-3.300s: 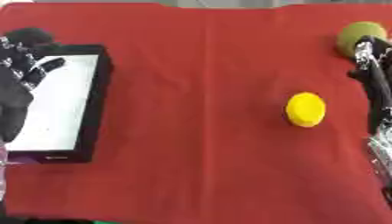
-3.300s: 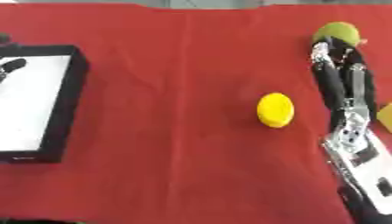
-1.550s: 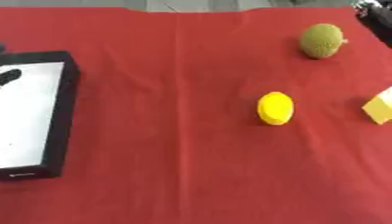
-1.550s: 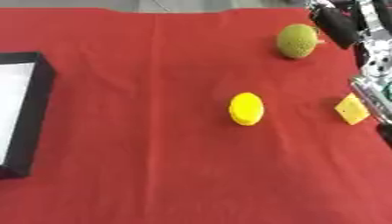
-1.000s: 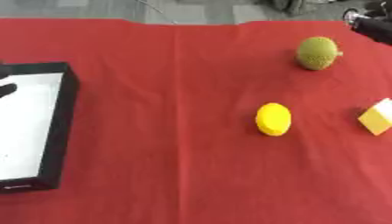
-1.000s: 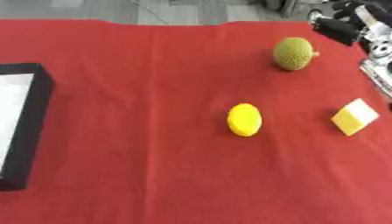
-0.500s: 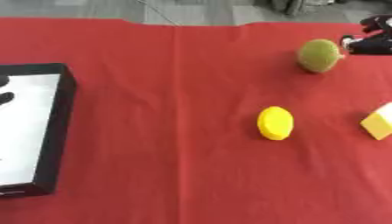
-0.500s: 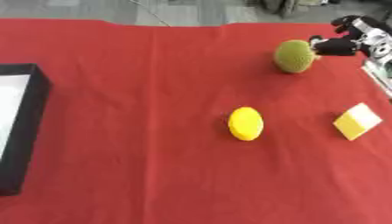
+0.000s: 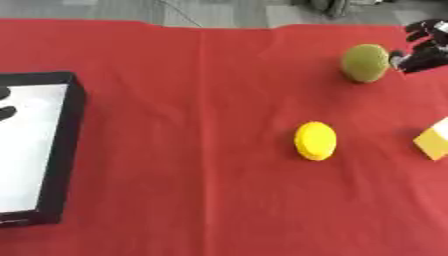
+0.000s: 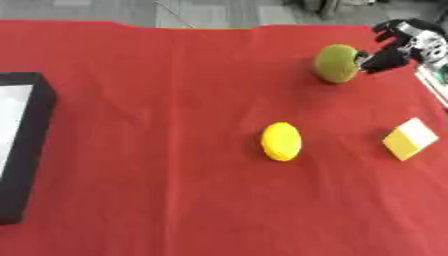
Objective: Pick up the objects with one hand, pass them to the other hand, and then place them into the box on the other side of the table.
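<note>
Right now your target, the green round fruit, sits on the red tablecloth near the far right corner, and your right hand is right beside it on its right side. Its fingers are spread open, with dark fingertips at the fruit's edge; you cannot tell whether they actually touch it, and they are not wrapped round it, so the fruit rests on the cloth ungrasped. Nearer to you, around mid-table, lies the yellow round, cap-like object, well apart from the fruit. To its right, close to the right edge, is a yellow block, tilted cornerwise. Across the table on your left stands the black box with a white floor. Your left hand shows only as dark fingertips over the box at the left edge; its state cannot be told.
</note>
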You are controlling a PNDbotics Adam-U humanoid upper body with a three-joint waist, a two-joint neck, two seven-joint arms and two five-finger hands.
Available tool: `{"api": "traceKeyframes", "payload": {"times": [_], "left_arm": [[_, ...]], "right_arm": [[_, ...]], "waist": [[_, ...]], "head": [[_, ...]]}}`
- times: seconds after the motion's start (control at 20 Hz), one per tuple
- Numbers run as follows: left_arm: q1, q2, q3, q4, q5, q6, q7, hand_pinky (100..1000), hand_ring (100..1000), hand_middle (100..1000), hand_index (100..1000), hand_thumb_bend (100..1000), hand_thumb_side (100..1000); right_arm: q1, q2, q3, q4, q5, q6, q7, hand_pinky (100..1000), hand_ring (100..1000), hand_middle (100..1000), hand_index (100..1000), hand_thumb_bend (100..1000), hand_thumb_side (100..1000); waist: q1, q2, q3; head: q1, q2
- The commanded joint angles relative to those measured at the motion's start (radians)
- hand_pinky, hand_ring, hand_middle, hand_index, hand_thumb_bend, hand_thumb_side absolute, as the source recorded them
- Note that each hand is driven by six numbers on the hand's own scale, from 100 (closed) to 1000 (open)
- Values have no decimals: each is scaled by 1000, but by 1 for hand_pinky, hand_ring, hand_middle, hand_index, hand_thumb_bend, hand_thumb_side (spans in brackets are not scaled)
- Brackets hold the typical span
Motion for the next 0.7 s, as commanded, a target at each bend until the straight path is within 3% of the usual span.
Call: {"api": "traceKeyframes", "payload": {"times": [0.05, 0.7], "left_arm": [[-10, 26, 0, -23, -2, 0, -4, 816, 807, 694, 695, 167, 898], [-21, 22, -5, -23, -1, 0, -11, 816, 810, 695, 695, 167, 899]], "right_arm": [[-14, -27, -13, 1, 7, -12, 16, 869, 903, 874, 946, 100, 100], [-32, -6, 6, 19, 85, -21, 67, 883, 909, 882, 956, 100, 100]], "waist": [[1, -16, 0], [1, -3, 13]], "head": [[-2, -12], [-10, -21]]}}
